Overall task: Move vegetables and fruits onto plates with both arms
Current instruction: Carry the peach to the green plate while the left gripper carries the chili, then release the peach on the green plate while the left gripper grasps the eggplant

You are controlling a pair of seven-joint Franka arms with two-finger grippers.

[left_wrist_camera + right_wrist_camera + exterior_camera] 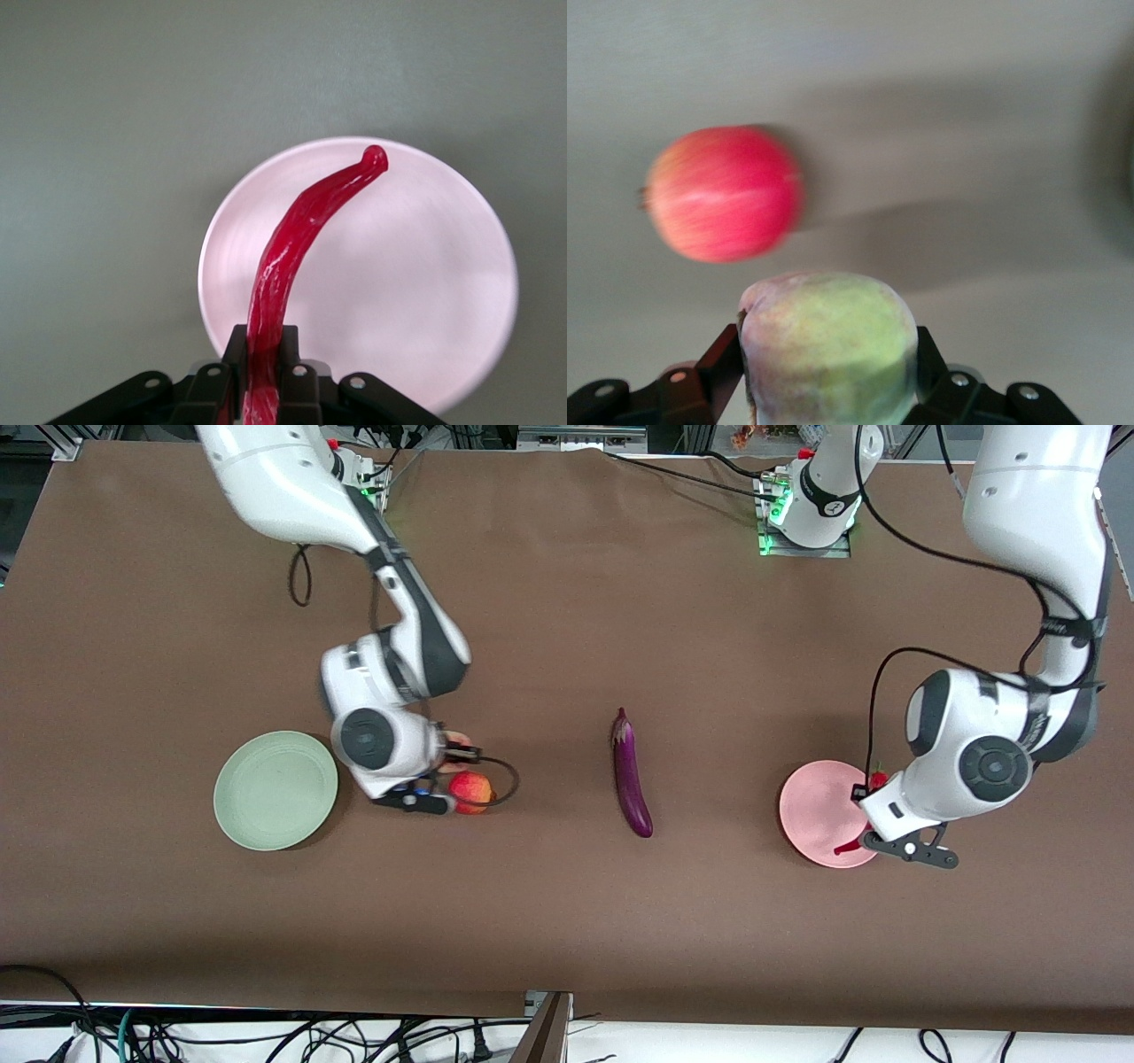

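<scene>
My left gripper (866, 808) is shut on the thin red chili pepper (849, 848) and holds it over the pink plate (817, 815). In the left wrist view the chili (306, 230) curves out from between the fingers (235, 359) above the plate (425, 292). My right gripper (450, 755) is shut on the yellowish-pink peach (457, 740), well above the table beside the red apple (471, 791). The right wrist view shows the peach (828, 345) between the fingers (718, 363) and the apple (725, 193) on the table. The pale green plate (275, 789) lies toward the right arm's end. The purple eggplant (631, 772) lies mid-table.
The brown table (567, 921) has bare room nearer the front camera. The right arm's black cable (507, 779) loops beside the apple. Both arm bases stand along the table's edge farthest from the front camera.
</scene>
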